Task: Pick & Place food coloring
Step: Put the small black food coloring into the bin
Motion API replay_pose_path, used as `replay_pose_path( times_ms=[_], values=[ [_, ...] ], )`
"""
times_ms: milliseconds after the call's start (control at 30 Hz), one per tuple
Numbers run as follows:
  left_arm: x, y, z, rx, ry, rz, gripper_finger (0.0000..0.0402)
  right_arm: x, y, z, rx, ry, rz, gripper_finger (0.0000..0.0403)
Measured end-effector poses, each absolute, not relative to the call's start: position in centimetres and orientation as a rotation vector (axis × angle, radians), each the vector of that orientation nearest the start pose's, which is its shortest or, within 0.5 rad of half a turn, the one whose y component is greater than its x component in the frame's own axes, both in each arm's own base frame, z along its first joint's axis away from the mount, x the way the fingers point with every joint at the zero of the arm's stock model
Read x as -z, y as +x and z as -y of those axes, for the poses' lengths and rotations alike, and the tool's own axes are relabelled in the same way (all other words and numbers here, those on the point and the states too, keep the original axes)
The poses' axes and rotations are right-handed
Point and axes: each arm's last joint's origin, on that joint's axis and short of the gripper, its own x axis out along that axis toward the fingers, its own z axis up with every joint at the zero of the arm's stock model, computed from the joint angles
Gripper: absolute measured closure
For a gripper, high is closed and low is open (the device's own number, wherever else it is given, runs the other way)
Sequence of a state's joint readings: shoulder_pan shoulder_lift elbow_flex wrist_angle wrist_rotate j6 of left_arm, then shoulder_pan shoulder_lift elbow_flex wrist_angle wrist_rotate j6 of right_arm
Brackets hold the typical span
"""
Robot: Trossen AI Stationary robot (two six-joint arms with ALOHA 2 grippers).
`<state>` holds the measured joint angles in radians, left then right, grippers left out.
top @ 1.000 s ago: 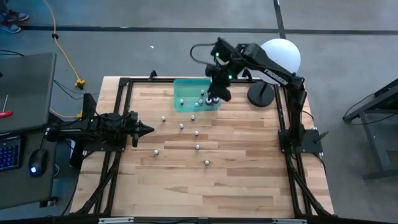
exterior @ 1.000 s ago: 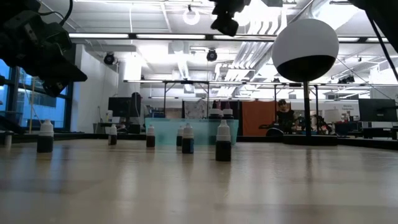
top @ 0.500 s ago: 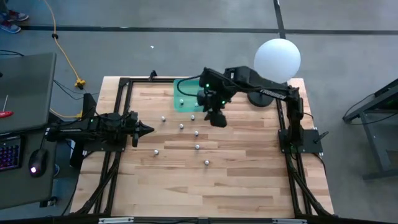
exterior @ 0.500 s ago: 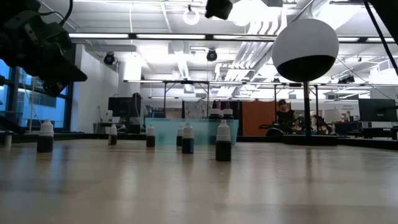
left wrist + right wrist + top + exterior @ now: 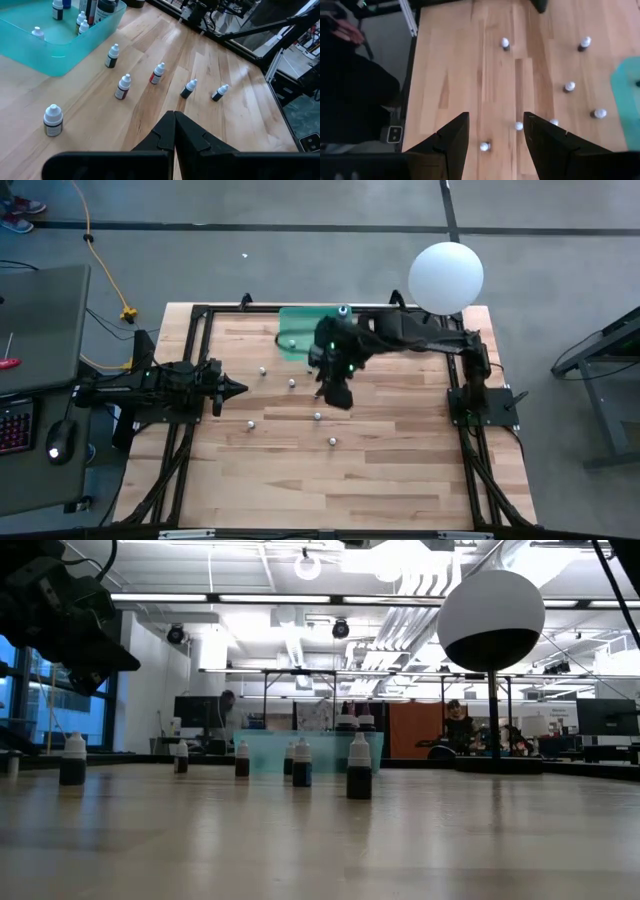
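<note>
Right gripper: held above the middle of the table, past the tray's near edge; its two fingers are spread apart and nothing is seen between them.

Left gripper: parked at the left side of the table, well apart from the right gripper; its fingers are pressed together to a point and nothing is gripped.

Food coloring on the table: several small white-capped bottles are stood upright on the bare wood. One bottle is seen just beside the right gripper's tip, another a little farther out from it, and a third lies off toward the left gripper, near that gripper's tip. Two more are placed just in front of the tray's near edge. In the right wrist view the bottles are scattered ahead of and below the open fingers, none touched by them.

Food coloring in the tray: a few bottles are gathered inside the green tray, which is partly covered by the right arm in the high view; the tray lies behind the right gripper, toward the lamp.

Low view: several bottles are scattered on the wood in front of the tray; neither gripper tip is shown among them.

White globe lamp: stood at the table's far right corner, beside the right arm's reach and well apart from both grippers.
</note>
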<state>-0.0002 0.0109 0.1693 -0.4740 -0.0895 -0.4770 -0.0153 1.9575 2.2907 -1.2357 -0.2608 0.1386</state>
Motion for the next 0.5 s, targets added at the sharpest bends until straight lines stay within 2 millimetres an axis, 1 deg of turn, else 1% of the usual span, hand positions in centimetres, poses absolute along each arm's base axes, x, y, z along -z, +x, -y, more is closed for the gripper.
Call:
replay_pose_path(
  times_ms=[67, 167, 233, 300, 367, 500],
  values=[
    [-17.4, 8.0, -0.3, -0.162, -0.459, -0.288, 0.0401, -40.2, 39.0, -1.0, -0.127, 0.246, -0.951, 0.0224],
    [-17.4, 8.0, -0.3, -0.162, -0.459, -0.288, 0.0401, -38.4, 38.0, -2.3, -0.085, 0.28, -1.031, 0.0224],
    [-17.4, 8.0, -0.3, -0.161, -0.459, -0.288, 0.0401, -37.3, 37.1, -3.2, -0.083, 0.323, -1.017, 0.0224],
    [-17.4, 8.0, -0.3, -0.161, -0.459, -0.289, 0.0401, -36.1, 36.0, -4.2, -0.096, 0.374, -0.956, 0.0224],
    [-17.4, 8.0, -0.3, -0.161, -0.459, -0.288, 0.0401, -35.1, 34.4, -5.0, -0.098, 0.409, -0.841, 0.0224],
    [-17.4, 8.0, -0.3, -0.162, -0.459, -0.288, 0.0401, -32.7, 30.9, -5.5, -0.05, 0.455, -0.619, 0.0224]
  ],
)
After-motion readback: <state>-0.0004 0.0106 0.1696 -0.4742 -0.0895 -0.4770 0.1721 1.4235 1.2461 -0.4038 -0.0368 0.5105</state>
